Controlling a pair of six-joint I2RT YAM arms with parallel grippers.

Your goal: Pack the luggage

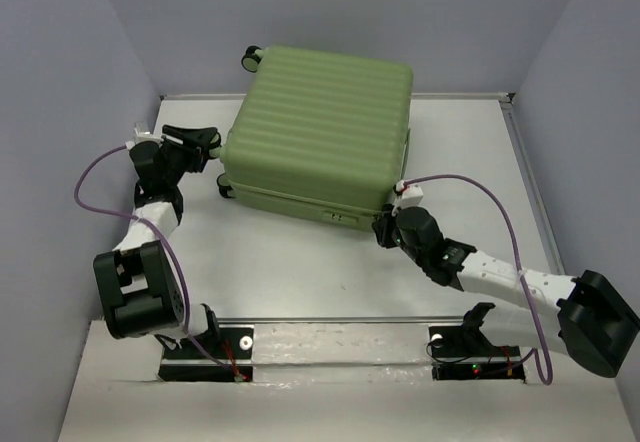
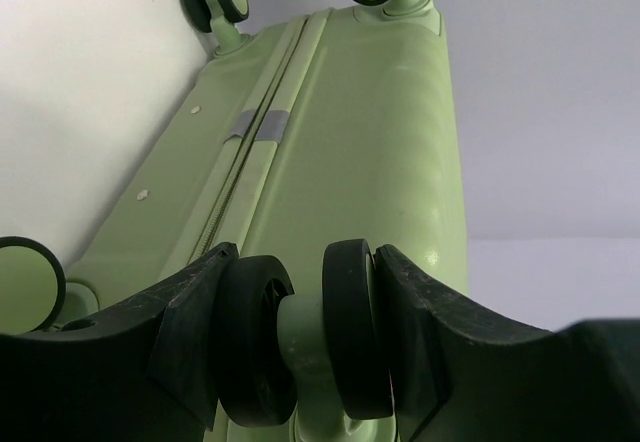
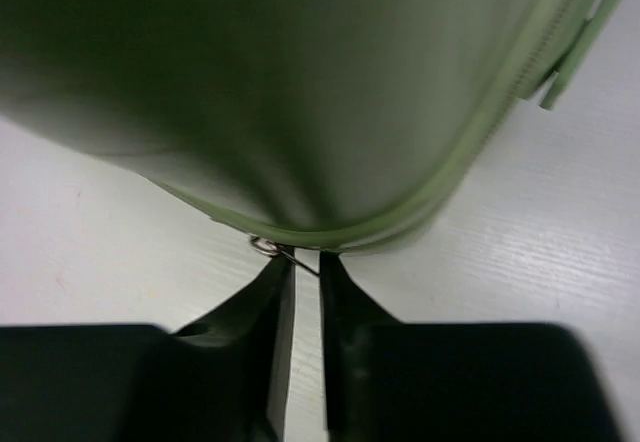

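Note:
The luggage (image 1: 320,122) is a light-green ribbed suitcase lying flat and closed at the back middle of the table. My left gripper (image 1: 208,147) is at its left end and is shut on a black-and-green caster wheel (image 2: 352,332), with one finger pressed on each side of the twin wheel (image 2: 305,297). My right gripper (image 1: 386,226) is at the near right corner of the luggage (image 3: 300,82). Its jaws (image 3: 303,262) stand only a narrow gap apart. A thin metal zipper pull (image 3: 290,254) crosses that gap at the fingertips.
A grey strip of tape (image 2: 262,122) lies across the zipper line on the luggage's side. Other casters (image 1: 225,188) stick out at the far corner (image 1: 250,58) and near the left arm. Walls close in the white table (image 1: 300,272) at the back and on both sides.

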